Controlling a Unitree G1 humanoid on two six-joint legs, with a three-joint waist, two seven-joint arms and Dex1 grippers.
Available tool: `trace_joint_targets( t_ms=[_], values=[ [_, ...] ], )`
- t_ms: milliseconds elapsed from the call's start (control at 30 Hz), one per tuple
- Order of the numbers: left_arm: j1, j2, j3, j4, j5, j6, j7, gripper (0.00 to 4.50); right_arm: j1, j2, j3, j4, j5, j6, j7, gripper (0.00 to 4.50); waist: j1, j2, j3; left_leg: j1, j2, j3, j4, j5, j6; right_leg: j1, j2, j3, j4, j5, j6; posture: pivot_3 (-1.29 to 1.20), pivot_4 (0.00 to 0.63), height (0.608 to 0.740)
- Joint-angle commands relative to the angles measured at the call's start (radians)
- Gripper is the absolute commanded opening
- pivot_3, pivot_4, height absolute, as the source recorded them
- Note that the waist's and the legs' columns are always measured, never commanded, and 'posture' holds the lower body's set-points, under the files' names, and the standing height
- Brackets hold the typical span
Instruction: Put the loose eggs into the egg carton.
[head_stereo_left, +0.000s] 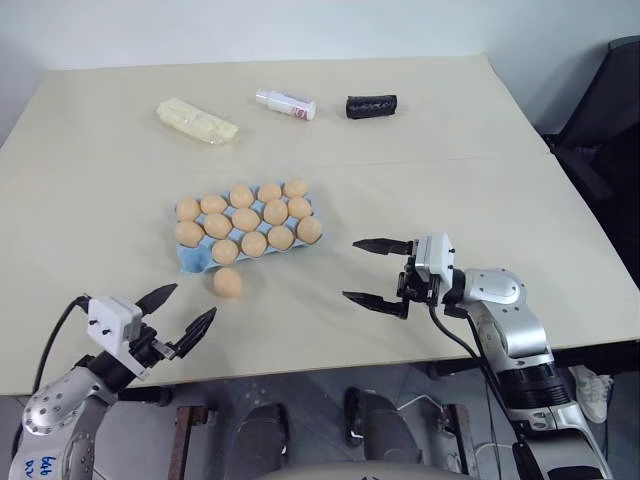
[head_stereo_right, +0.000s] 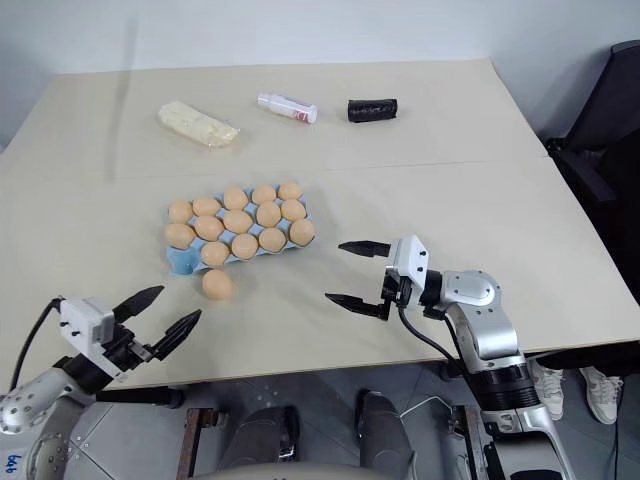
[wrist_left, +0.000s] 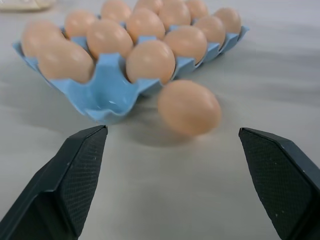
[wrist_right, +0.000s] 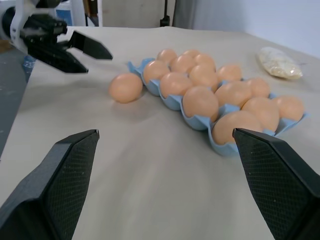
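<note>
Beige worktop (head_stereo_left: 480, 190): egg carton (head_stereo_left: 195, 262) centre, loose egg (head_stereo_left: 228, 282) at its 6 o'clock; wrapped block (head_stereo_left: 197, 121), bottle (head_stereo_left: 285, 103), black roll (head_stereo_left: 371, 106) toward 12.

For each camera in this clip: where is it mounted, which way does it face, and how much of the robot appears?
Left eye and right eye views: on the head, looking forward and down at the table; both arms show, with the left tool and right tool open.
Left wrist view: on the left wrist, facing the loose egg beside the egg carton; its own fingers show.
Right wrist view: on the right wrist, facing the carton; its own fingers and the left tool show.
Shared: all views show the loose egg and the carton.
</note>
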Motion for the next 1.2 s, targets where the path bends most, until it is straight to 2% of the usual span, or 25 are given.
trace_joint_targets(
  t_ms=[33, 233, 400, 500, 667, 733, 933, 1200],
  values=[
    [-0.033, -0.049, -0.067, -0.040, 0.049, 0.008, 0.081, 4.50, -0.003, 0.000, -0.010, -0.044, 0.025, 0.004, -0.021, 4.48, 0.001, 0.000, 0.000, 0.000, 0.000, 0.000, 0.000, 0.000, 0.000, 0.000, 0.000, 0.000, -0.001, 0.000, 0.001, 0.00, 0.150, 0.740],
    [-0.111, -0.140, -0.182, -0.012, 0.142, 0.012, 0.195, 4.50, -0.005, 0.000, 0.007, -0.059, 0.027, 0.015, -0.025, 4.48, 0.005, 0.000, 0.000, -0.001, -0.001, 0.000, -0.001, 0.002, 0.006, 0.000, -0.001, 0.000, -0.001, 0.001, 0.001, 0.00, 0.150, 0.740],
    [-0.149, -0.189, -0.226, 0.008, 0.194, 0.021, 0.262, 4.50, -0.008, -0.001, 0.012, -0.063, 0.030, 0.025, -0.028, 4.48, 0.003, 0.000, 0.000, -0.001, -0.001, 0.000, 0.000, 0.002, 0.006, 0.000, 0.000, 0.000, -0.001, 0.001, 0.001, 0.00, 0.150, 0.740],
    [-0.151, -0.199, -0.234, 0.012, 0.202, 0.015, 0.272, 3.86, -0.009, 0.002, 0.014, -0.063, 0.029, 0.025, -0.032, 4.50, 0.003, 0.000, 0.000, -0.001, 0.000, 0.000, 0.000, 0.002, 0.006, 0.000, 0.000, -0.001, -0.001, 0.001, 0.001, 0.00, 0.150, 0.740],
    [-0.127, -0.183, -0.219, 0.008, 0.196, 0.007, 0.248, 2.28, -0.015, 0.011, 0.015, -0.057, 0.027, 0.022, -0.043, 4.50, 0.003, 0.000, 0.000, -0.001, 0.000, 0.000, 0.000, 0.002, 0.006, 0.000, 0.000, -0.001, -0.001, 0.001, 0.001, 0.00, 0.150, 0.740],
    [-0.119, -0.174, -0.195, 0.001, 0.179, -0.011, 0.233, 1.88, -0.018, 0.014, 0.016, -0.052, 0.025, 0.020, -0.046, 4.50, 0.003, 0.000, 0.000, -0.001, 0.000, 0.000, 0.000, 0.002, 0.006, 0.000, 0.000, -0.001, -0.001, 0.001, 0.001, 0.00, 0.150, 0.740],
    [-0.109, -0.130, -0.066, -0.031, 0.030, -0.116, 0.097, 1.83, -0.019, 0.019, 0.024, -0.042, 0.019, 0.016, -0.051, 4.50, 0.002, 0.000, 0.000, -0.001, 0.000, -0.001, 0.000, 0.002, 0.006, 0.000, 0.000, -0.001, -0.001, 0.000, 0.001, 0.00, 0.150, 0.740],
    [-0.316, -0.031, -0.031, 0.180, 0.050, -0.117, 0.076, 1.83, -0.029, 0.027, 0.036, -0.044, 0.015, 0.017, -0.071, 4.50, 0.022, 0.000, 0.000, -0.001, -0.001, -0.001, 0.002, 0.002, 0.006, 0.001, 0.000, -0.002, -0.001, 0.001, 0.001, 0.00, 0.150, 0.740]
  ],
)
